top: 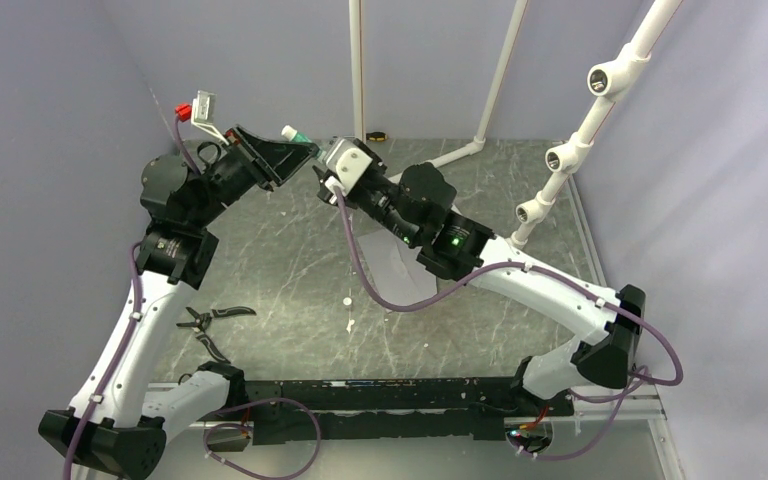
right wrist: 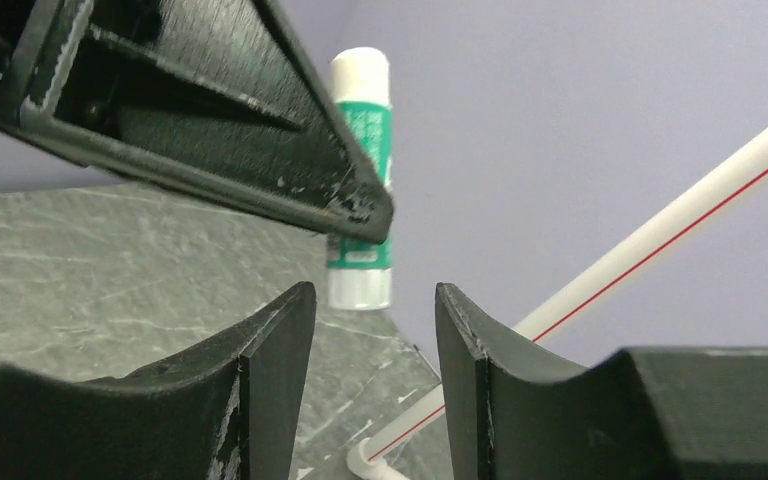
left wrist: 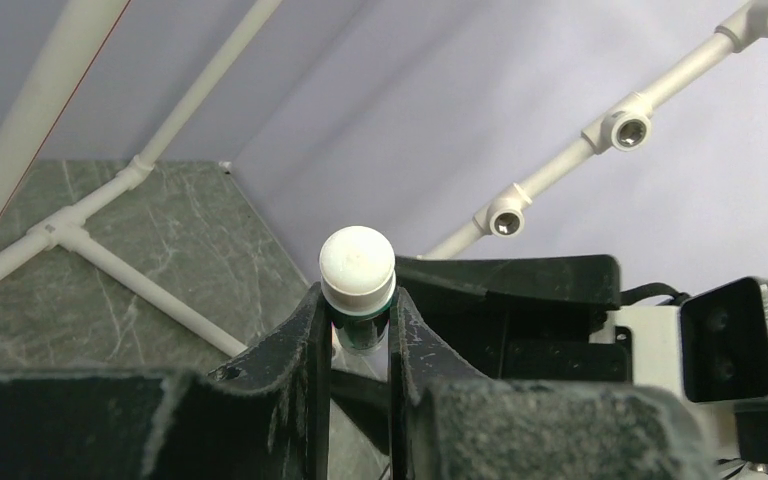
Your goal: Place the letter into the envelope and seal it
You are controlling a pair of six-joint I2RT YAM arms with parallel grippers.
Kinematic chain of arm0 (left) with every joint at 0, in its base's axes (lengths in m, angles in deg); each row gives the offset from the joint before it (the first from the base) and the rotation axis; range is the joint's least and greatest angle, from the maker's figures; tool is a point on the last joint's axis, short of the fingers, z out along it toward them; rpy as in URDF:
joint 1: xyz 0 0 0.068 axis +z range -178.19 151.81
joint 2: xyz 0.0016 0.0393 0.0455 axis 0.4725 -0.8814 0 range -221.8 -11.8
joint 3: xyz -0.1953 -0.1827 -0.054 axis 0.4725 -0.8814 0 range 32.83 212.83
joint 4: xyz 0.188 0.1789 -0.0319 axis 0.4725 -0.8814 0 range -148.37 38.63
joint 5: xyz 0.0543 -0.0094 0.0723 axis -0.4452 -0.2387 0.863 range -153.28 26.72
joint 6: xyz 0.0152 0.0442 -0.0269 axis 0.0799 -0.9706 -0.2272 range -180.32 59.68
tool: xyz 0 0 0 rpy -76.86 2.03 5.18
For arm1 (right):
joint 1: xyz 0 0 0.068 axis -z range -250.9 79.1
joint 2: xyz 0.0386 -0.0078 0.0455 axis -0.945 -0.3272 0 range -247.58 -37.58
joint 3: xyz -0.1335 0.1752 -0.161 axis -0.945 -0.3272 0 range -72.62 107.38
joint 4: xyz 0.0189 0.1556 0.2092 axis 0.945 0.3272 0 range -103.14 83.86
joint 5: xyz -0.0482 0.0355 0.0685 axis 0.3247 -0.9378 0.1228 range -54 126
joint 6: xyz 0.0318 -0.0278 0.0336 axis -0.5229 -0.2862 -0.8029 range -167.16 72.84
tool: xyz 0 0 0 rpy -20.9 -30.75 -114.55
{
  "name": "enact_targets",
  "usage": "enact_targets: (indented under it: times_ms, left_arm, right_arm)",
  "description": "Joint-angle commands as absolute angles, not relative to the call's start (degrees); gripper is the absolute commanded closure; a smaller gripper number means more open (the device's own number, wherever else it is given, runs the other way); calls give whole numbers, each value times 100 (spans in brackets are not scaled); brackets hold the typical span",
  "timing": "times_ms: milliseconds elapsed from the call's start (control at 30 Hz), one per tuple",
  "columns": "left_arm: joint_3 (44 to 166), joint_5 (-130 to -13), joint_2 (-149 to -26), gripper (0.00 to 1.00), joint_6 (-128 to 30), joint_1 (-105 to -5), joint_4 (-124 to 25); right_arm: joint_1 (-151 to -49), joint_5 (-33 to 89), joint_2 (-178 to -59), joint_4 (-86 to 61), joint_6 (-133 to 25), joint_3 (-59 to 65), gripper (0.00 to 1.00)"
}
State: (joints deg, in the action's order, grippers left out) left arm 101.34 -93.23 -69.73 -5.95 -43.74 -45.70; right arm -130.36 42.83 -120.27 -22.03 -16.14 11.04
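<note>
My left gripper [top: 298, 148] is raised above the table's far middle and is shut on a green glue stick [top: 295, 134] with a white cap [left wrist: 357, 264]. In the left wrist view both fingers [left wrist: 305, 340] press the stick's body just under the cap. My right gripper [right wrist: 372, 300] is open and empty. It faces the glue stick [right wrist: 362, 180], whose white lower end hangs just beyond its fingertips, apart from them. The grey envelope [top: 401, 266] lies flat on the table, partly hidden under my right arm. The tan letter is not in view.
Black-handled pliers [top: 212, 320] lie near the left arm. Two small white bits [top: 346, 300] lie mid-table. White pipe frames [top: 560, 155] stand at the back and right. Purple walls close the table on three sides.
</note>
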Motion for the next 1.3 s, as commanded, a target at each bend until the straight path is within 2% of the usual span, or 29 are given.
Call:
enact_targets:
  times_ms: [0, 100, 233, 400, 467, 533, 633, 733, 833, 933, 1067, 1100, 1133, 1200, 1233, 1267]
  left_arm:
    - [10384, -9215, -6918, 97, -635, -4366, -4656]
    - [10363, -9280, -6919, 98, -667, -4366, -4601]
    - [10350, -9333, -6902, 98, -777, -4366, -4584]
    - [10324, -9524, -6869, 98, -1004, -4366, -4416]
    - [10283, -9668, -6831, 98, -1214, -4366, -4319]
    - [10222, -9941, -6787, 98, -1432, -4366, -4158]
    - [10018, -10466, -6685, 98, -1670, -4366, -3719]
    - [9712, -10885, -6554, 98, -1714, -4366, -3076]
    - [9561, -11105, -6515, 98, -1710, -4366, -2657]
    - [9550, -11245, -6564, 98, -1648, -4366, -2434]
    - [9527, -11258, -6594, 98, -1523, -4366, -2254]
    - [9517, -11216, -6590, 98, -1492, -4366, -2248]
    - [9529, -11112, -6586, 98, -1442, -4366, -2294]
    - [9610, -10744, -6592, 98, -1280, -4366, -2469]
    - [9670, -10609, -6602, 98, -1127, -4366, -2577]
    - [9732, -10416, -6615, 98, -945, -4364, -2658]
  right_arm:
    - [-13058, 4638, -11997, -2253, -1431, 1589, 49]
    - [-13058, 4545, -12057, -2162, -1457, 1671, 49]
    - [-13058, 4361, -12112, -1978, -1487, 1795, 55]
    - [-13045, 4230, -12216, -1634, -1707, 2061, 89]
    - [-13008, 4009, -12143, -1568, -1910, 2070, 99]
    - [-12890, 3538, -12023, -1373, -2272, 2128, 100]
    - [-12469, 2067, -11689, -1019, -3086, 2119, 100]
    - [-11949, 725, -11463, -1077, -3955, 2039, 100]
    - [-11739, -59, -11370, -1376, -4545, 1927, 100]
    - [-11709, -372, -11384, -1711, -5000, 1894, 100]
    - [-11687, 4, -11428, -1710, -5336, 1985, 100]
    - [-11689, 215, -11408, -1660, -5267, 1969, 99]
    - [-11699, 420, -11373, -1644, -5202, 1909, 87]
    - [-11708, 807, -11245, -1827, -4929, 1650, 51]
    - [-11743, 982, -11175, -1970, -4680, 1482, 37]
    - [-11808, 1168, -11105, -2118, -4315, 1306, 28]
